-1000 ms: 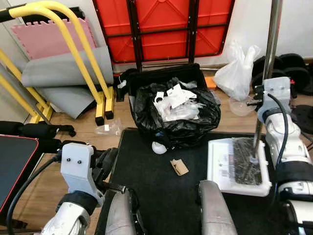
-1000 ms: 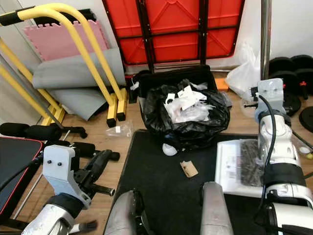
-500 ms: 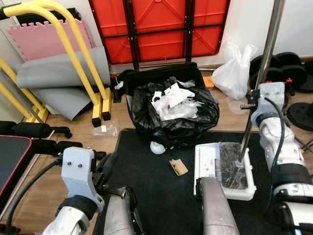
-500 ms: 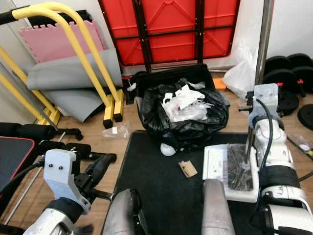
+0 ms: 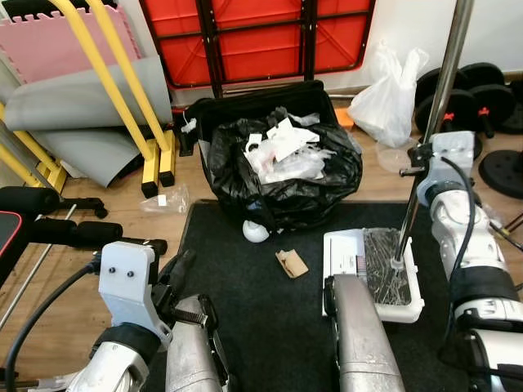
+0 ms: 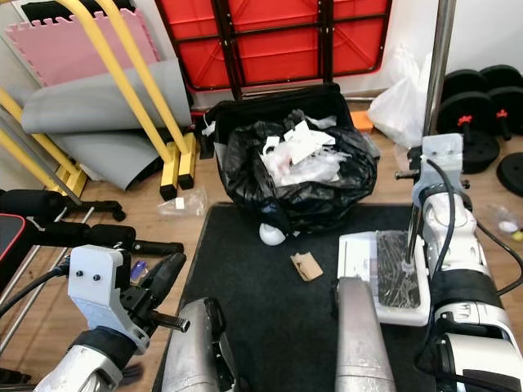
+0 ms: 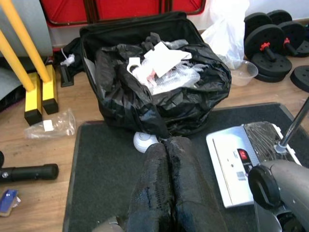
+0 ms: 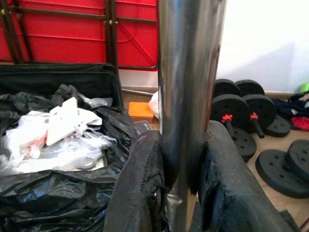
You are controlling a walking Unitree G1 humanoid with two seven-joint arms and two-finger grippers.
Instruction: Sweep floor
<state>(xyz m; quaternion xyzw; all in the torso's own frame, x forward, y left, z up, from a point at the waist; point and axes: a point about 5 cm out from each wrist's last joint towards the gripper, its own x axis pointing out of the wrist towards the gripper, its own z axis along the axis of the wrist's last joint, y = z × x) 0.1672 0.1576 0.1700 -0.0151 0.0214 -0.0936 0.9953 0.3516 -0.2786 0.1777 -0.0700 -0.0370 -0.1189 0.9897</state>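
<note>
While the right gripper (image 8: 179, 186) clamps its two rough black fingers (image 8: 137, 193) around the shiny round metal pole (image 8: 188, 87) of the floor sweeper, the sweeper's flat white plastic head (image 5: 372, 273), with a dark bristled strip along its top, rests on the black mat (image 5: 245, 327) just in front of the robot's right leg. The pole rises steeply from the head past the silver right arm. A small crumpled scrap of brown cardboard (image 5: 292, 262) lies on the mat just beside the head, and a small white rounded object (image 5: 255, 232) sits at the mat's far edge against the bin bag (image 5: 282, 175), a glossy, wrinkled black plastic sack stuffed with white paper and clear wrapping. A thin white plastic bag (image 5: 388, 102) slumps on the wooden floor (image 5: 73, 278) near black weight plates (image 8: 241, 104). Behind stand a folded red table (image 5: 253, 37), yellow tubular bars (image 5: 122, 90) and rolled grey matting (image 5: 82, 114). The left gripper (image 7: 169, 188) hangs low over the mat with its textured black fingers pressed together, holding nothing.
</note>
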